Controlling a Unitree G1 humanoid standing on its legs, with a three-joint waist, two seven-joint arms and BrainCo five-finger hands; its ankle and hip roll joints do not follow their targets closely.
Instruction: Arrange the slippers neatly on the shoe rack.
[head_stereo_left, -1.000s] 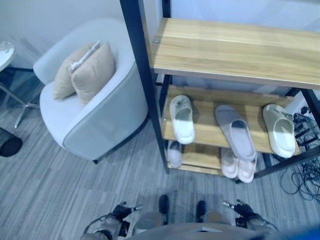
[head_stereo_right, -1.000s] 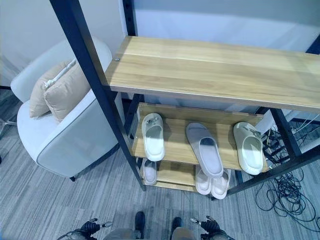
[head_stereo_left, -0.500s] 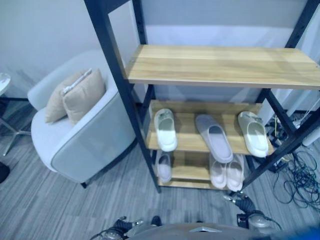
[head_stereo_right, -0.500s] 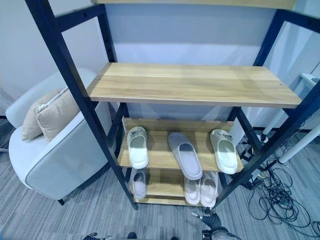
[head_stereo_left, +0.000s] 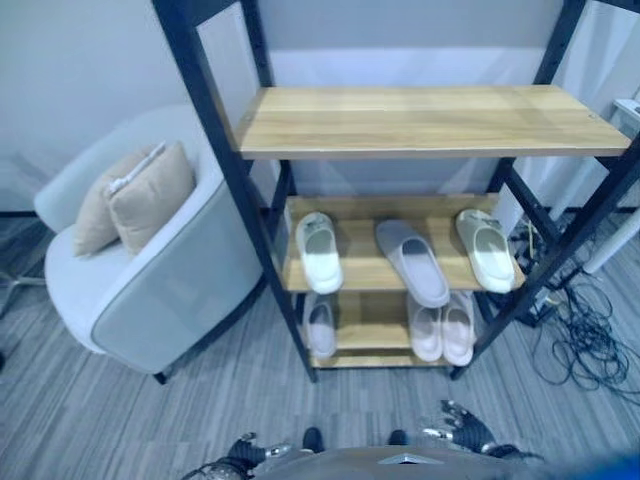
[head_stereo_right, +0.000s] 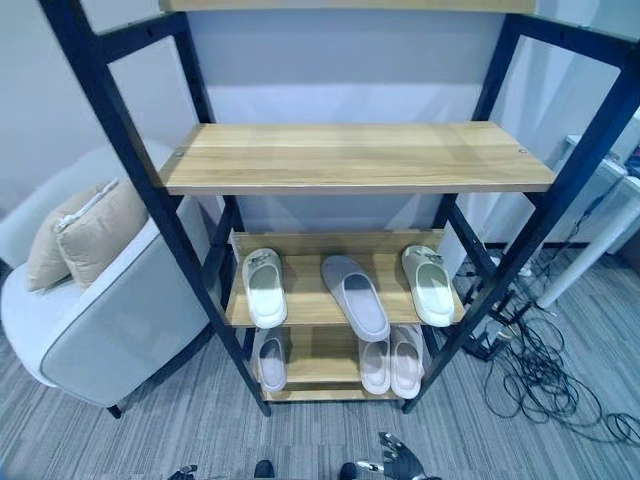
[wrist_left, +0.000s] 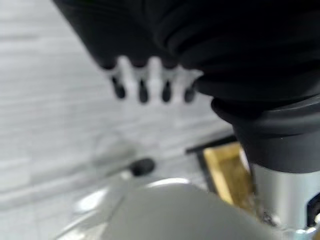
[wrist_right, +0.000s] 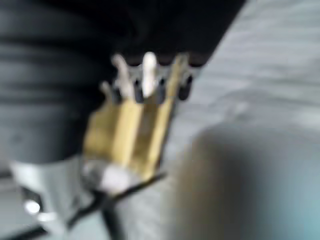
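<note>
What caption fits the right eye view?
Three slippers on the shoe rack middle shelf, three below; armchair beside.

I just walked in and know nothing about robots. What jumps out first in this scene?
A tall black-framed shoe rack with wooden shelves stands ahead; its wide upper shelf carries nothing. Three slippers lie on the middle shelf, a grey slipper angled between two pale ones, and three more sit on the bottom shelf. On the robot's left, a light armchair holds beige cushions, while the left hand and right hand hang low, holding nothing.
</note>
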